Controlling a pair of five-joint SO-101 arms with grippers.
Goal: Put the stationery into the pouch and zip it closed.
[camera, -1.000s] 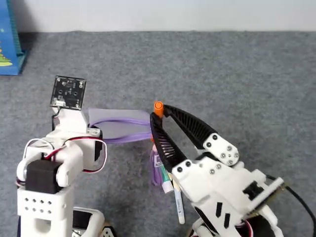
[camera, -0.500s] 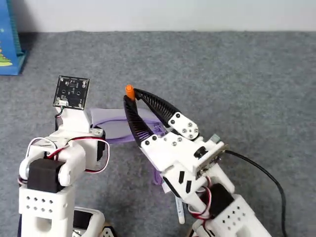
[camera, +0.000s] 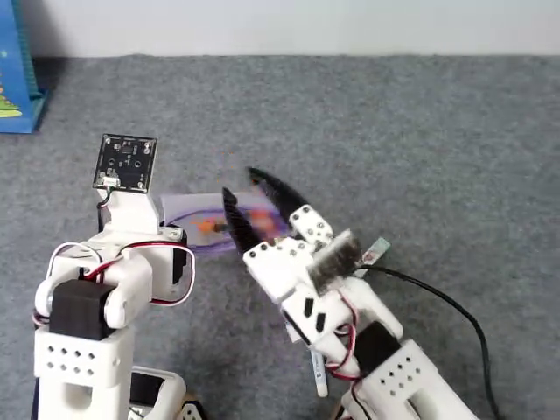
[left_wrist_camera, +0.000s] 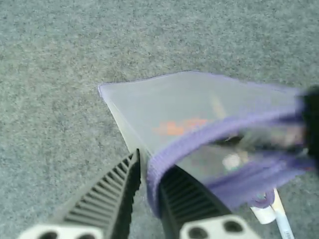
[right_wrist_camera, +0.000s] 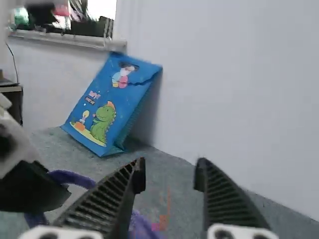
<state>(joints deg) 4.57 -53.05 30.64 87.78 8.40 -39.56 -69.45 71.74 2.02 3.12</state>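
Pouch (camera: 184, 213) held open for loading.
High view: the right gripper (camera: 239, 184), jaws apart and empty, hangs over the clear pouch with an orange marker (camera: 208, 226) inside; a white pen (camera: 318, 372) lies beneath that arm, crowding the next pick, we judge. Left wrist view: the left gripper (left_wrist_camera: 148, 167) clamps the purple rim; we would hold the mouth wide. Right wrist view: a blue gift bag (right_wrist_camera: 112, 107) leans against the wall.

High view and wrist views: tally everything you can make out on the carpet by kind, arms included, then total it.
Robot arms: 2, the left arm and the right arm
Pouch: 1
Orange marker inside it: 1
Tube and pen outside it: 2, a capped tube and a thin white pen
Blue gift bag: 1
Total: 7
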